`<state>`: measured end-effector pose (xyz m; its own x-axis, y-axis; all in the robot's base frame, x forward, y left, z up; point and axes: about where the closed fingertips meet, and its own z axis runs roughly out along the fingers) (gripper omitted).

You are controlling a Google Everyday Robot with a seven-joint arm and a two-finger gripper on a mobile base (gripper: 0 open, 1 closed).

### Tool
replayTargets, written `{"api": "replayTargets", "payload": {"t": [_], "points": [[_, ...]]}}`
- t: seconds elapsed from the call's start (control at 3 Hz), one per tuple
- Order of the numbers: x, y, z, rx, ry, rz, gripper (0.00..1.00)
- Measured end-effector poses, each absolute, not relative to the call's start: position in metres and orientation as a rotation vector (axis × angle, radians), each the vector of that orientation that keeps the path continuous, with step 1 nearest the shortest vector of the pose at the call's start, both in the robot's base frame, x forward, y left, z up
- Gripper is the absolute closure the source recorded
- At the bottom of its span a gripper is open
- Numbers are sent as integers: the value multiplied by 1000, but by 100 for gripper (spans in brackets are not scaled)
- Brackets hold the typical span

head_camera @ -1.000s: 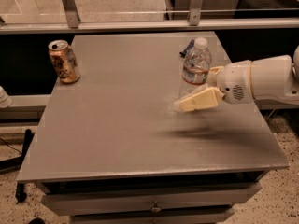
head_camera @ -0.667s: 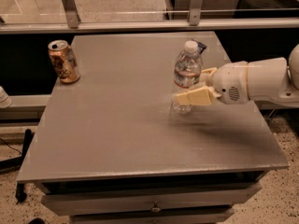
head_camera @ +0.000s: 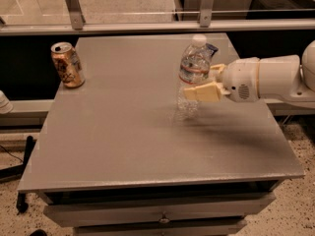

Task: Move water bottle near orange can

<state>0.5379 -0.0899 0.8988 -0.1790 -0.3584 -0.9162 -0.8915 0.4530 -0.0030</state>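
The water bottle [head_camera: 193, 69] is clear ribbed plastic with a white cap and a white label with a red band. It stands upright right of the table's middle. My gripper [head_camera: 203, 85] reaches in from the right on a white arm and is shut on the bottle's lower body, its cream fingers [head_camera: 205, 91] around it. The orange can [head_camera: 67, 65] stands upright at the table's far left edge, well apart from the bottle.
The grey table [head_camera: 123, 141] has a drawer under its front edge. A metal railing [head_camera: 147, 27] with upright posts runs behind the table. A small dark object [head_camera: 211, 48] shows just behind the bottle. Speckled floor lies around the table.
The gripper has moved left a little and closed on the water bottle, nudging it slightly left. The can has not moved.
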Motion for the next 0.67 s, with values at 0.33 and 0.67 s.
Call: {"api": "replayTargets", "payload": {"t": [0.33, 0.67], "points": [[556, -102, 937, -1089, 1700, 623, 100], [556, -102, 937, -1089, 1699, 623, 100]]}}
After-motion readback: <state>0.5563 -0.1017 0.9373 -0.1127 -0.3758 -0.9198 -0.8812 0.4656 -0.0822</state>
